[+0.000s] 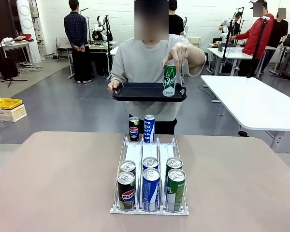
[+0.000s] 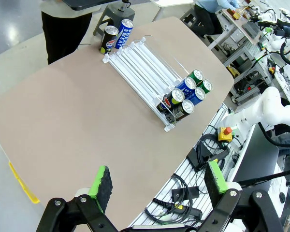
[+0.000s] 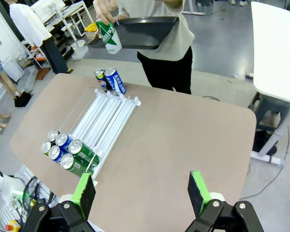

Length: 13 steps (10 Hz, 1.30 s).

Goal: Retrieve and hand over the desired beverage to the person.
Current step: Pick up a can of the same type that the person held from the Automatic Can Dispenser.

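Note:
The person (image 1: 150,53) in a light grey sweatshirt stands at the table's far side, holding a black tray (image 1: 140,92) in one hand and a green can (image 1: 169,80) over it with the other; the same green can (image 3: 108,35) appears in the right wrist view. A white can rack (image 1: 150,166) sits mid-table with several cans at its near end: dark Pepsi (image 1: 126,190), blue Pocari (image 1: 151,188) and green (image 1: 175,189). Two more cans (image 1: 141,128) stand at its far end. My left gripper (image 2: 157,181) hangs open high over the table's corner. My right gripper (image 3: 141,193) is open too, above the table's near edge.
A white table (image 1: 251,101) stands at the right behind mine. Other people and benches are farther back. A yellow bin (image 1: 6,103) lies on the floor at the left. Cables and the other arm's base (image 2: 261,111) lie beside the table in the left wrist view.

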Motion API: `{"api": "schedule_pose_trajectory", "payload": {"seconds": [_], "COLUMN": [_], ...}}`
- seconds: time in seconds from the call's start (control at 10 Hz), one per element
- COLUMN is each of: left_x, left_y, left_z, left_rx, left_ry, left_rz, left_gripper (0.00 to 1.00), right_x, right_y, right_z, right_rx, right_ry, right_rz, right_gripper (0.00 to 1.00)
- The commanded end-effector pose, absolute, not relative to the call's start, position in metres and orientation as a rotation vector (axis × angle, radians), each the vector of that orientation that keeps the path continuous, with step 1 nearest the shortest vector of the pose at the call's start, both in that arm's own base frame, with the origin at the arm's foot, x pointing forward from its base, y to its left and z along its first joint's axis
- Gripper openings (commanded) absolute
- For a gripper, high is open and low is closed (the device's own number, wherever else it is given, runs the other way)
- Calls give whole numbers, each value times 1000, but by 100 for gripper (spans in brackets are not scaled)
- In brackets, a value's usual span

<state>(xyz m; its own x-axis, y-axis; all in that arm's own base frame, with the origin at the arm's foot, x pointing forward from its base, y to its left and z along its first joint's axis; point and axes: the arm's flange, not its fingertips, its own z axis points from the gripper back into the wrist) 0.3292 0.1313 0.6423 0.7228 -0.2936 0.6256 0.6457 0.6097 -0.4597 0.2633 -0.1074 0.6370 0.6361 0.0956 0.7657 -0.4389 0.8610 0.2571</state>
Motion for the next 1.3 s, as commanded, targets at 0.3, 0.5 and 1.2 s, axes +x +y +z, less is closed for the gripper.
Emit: {"api": "schedule_pose_trajectory", "payload": {"seconds": [0.3,0.5,1.2], "left_x": [330,330,330], "left_y": [133,133,133], "left_z": [644,644,644], "left_rx": [-741,-741,-741], "left_ry": [-547,-547,-547], "left_rz": [-592,-592,-592], "left_gripper": [100,100,100], "right_x": [264,264,264], "right_y": [-110,-110,-110], "right_z": [634,634,634], "right_rx": [470,470,470], "right_ry": [-841,-841,-841], "right_rz": [334,334,334], "right_gripper": [100,100,100]}}
